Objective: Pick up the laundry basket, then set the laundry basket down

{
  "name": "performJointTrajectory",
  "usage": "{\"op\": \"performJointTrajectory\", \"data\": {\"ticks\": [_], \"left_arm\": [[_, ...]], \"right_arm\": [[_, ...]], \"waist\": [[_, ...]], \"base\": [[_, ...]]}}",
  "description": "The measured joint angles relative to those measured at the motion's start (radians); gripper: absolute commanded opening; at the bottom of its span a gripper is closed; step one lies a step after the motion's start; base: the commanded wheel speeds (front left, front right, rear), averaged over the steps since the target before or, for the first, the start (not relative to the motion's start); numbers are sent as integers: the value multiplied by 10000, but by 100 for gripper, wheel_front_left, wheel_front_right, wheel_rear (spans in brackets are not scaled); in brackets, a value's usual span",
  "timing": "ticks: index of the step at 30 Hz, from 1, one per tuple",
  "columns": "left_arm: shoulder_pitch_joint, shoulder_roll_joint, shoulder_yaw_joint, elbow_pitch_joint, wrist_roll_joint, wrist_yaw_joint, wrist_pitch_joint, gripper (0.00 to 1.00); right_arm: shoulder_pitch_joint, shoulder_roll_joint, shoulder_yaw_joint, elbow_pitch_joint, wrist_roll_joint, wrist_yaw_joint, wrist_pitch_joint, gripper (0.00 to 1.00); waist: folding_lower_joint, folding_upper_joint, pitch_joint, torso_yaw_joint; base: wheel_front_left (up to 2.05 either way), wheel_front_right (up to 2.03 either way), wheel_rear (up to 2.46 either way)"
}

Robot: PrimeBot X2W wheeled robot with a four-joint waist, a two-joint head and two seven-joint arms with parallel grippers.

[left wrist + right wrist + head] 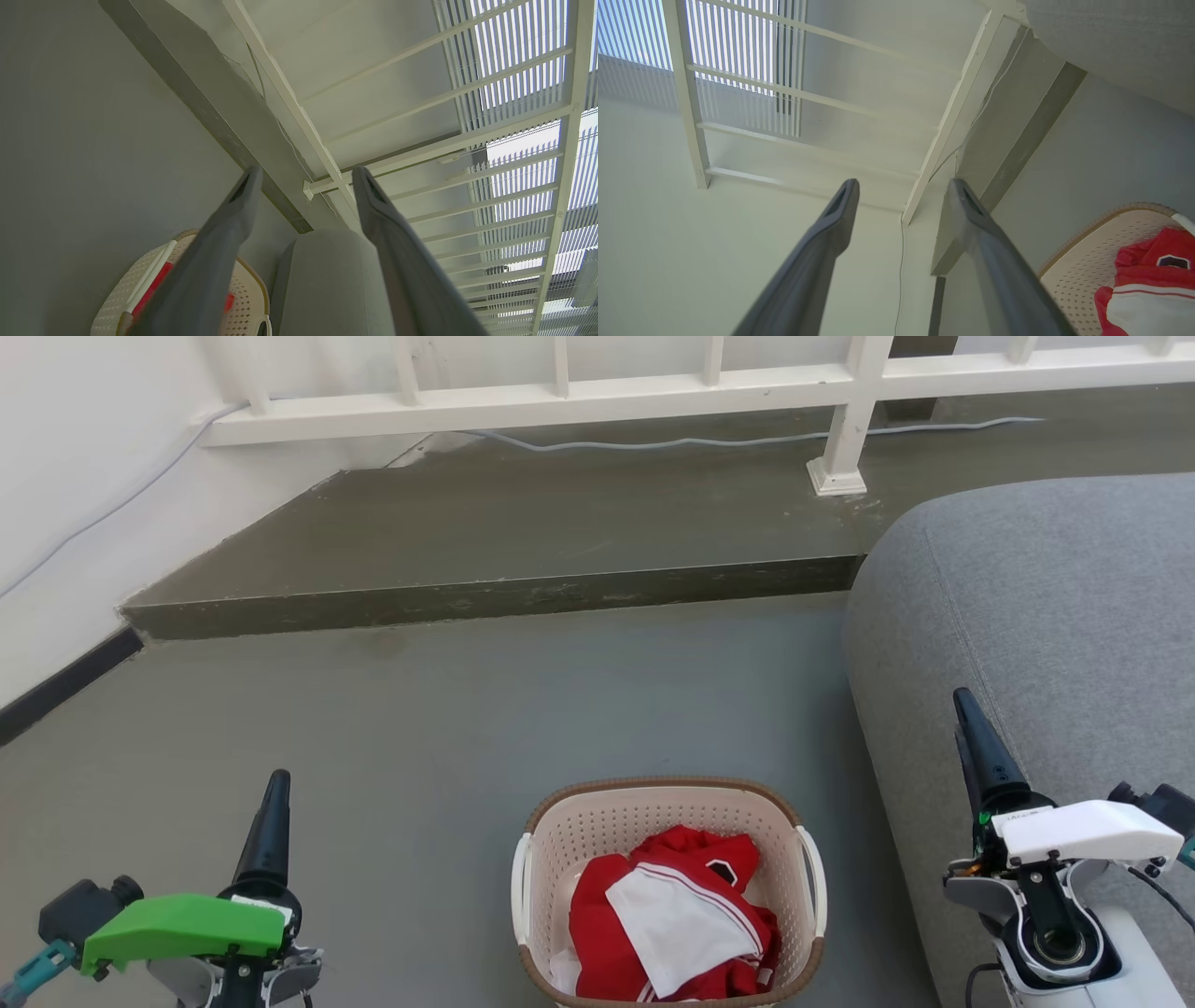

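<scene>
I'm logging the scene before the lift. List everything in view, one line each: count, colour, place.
laundry basket: one, cream with brown rim and white handles, on the floor, left of the sofa
clothes: a heap, count unclear, red and white, inside the laundry basket
sofa: one, grey, right side
step: one, dark grey, beyond the laundry basket
railing: one, white, standing on the step
cable: one, pale, lying along the step
floor: grey
left gripper: one, dark fingers apart, empty, lower left
right gripper: one, dark fingers apart, empty, lower right
</scene>
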Motion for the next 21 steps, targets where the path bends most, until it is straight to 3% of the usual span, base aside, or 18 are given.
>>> {"op": "performJointTrajectory", "data": {"ticks": [21], "left_arm": [[-96, 36, -247, -297, 3710, -2, -719, 100]], "right_arm": [[-473, -508, 775, 81, -3277, 0, -759, 100]], "waist": [[0, 0, 0, -75]], "base": [[0, 0, 0]]}}
